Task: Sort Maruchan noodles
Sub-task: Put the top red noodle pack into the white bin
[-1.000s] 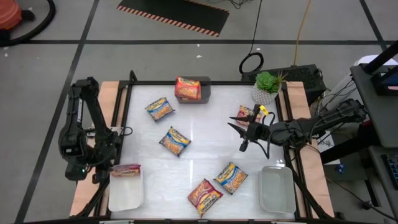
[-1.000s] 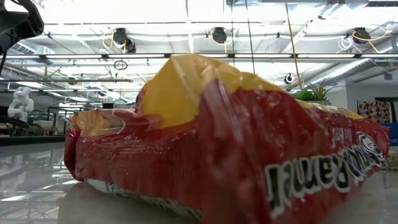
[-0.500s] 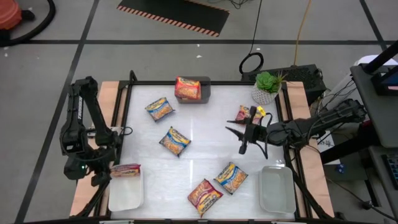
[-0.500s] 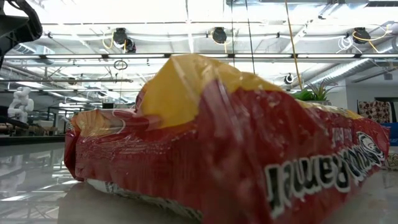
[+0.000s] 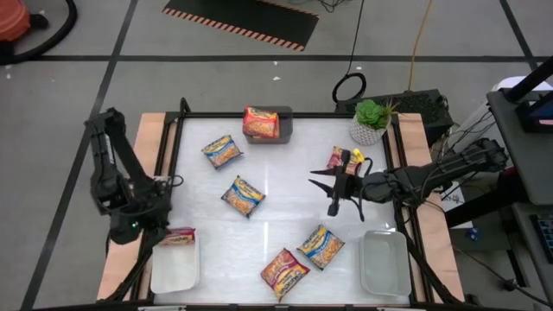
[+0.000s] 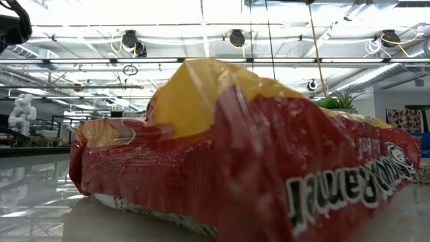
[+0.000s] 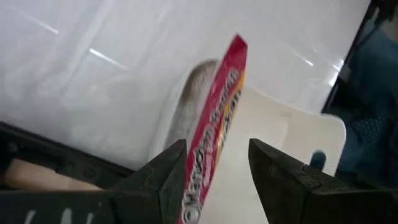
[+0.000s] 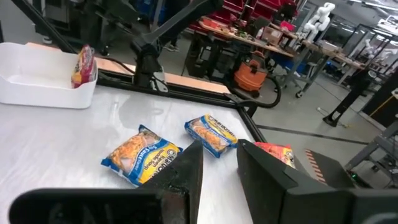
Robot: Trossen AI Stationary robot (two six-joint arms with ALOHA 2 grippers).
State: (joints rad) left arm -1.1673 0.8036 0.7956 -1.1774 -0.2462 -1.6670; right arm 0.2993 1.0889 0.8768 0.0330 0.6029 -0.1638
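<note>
A red noodle packet (image 7: 214, 130) stands on its long edge at the far end of the left white tray (image 5: 173, 269), also seen as the red packet (image 8: 84, 64). My left gripper (image 7: 214, 177) is open above it, one finger on each side of its upper edge. My right gripper (image 5: 331, 192) hovers open and holds nothing, right of centre. Blue-and-yellow packets (image 5: 222, 151), (image 5: 243, 195), (image 5: 321, 246) and a red packet (image 5: 285, 269) lie flat on the table. Another red packet (image 5: 261, 123) lies on the grey bin. My left gripper comes from above, slanting down, with its fingers (image 7: 158, 180) on either side of the red packet's upper edge (image 7: 205, 186). I cannot tell whether a finger still touches it. The packet stands on edge in the tray.
A maroon packet (image 5: 338, 158) lies partly behind my right arm. A potted plant (image 5: 371, 121) stands at the far right, a second white tray (image 5: 383, 263) at the near right. In the low view a red packet (image 6: 235, 154) fills the picture.
My left arm has swung a little, its wrist going toward the table's right edge, over the left tray's far end. The red packet stays on edge where it was.
</note>
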